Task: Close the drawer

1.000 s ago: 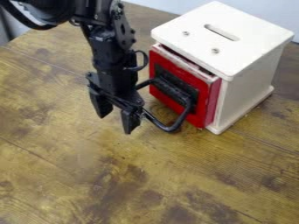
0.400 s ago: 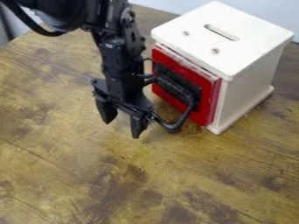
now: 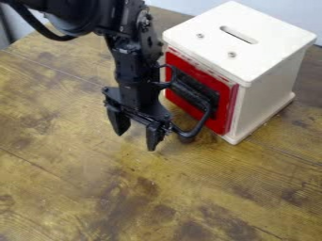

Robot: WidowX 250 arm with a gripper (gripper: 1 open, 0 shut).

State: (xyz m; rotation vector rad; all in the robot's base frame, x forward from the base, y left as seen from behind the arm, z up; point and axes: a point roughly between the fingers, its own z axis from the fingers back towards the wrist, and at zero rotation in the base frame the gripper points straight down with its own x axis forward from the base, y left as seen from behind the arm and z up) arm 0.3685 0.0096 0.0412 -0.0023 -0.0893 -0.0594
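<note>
The red drawer (image 3: 221, 109) sticks out a little from the front of the white cabinet (image 3: 246, 42). It has a black front plate (image 3: 191, 91) and a black wire loop handle (image 3: 191, 133) reaching out over the table. My gripper (image 3: 136, 138) points straight down just in front of the handle, low over the table. Its two fingers stand apart with nothing between them, so it is open. The finger nearer the drawer (image 3: 153, 141) is right at the outer end of the loop; I cannot tell whether it touches.
The wooden table (image 3: 75, 198) spreads to the left and front of the cabinet. The black arm (image 3: 120, 38) comes in from the upper left and hides part of the drawer's left side.
The gripper has rolled slightly about its vertical axis and stays at the outer end of the handle. The drawer looks a little further in than before.
</note>
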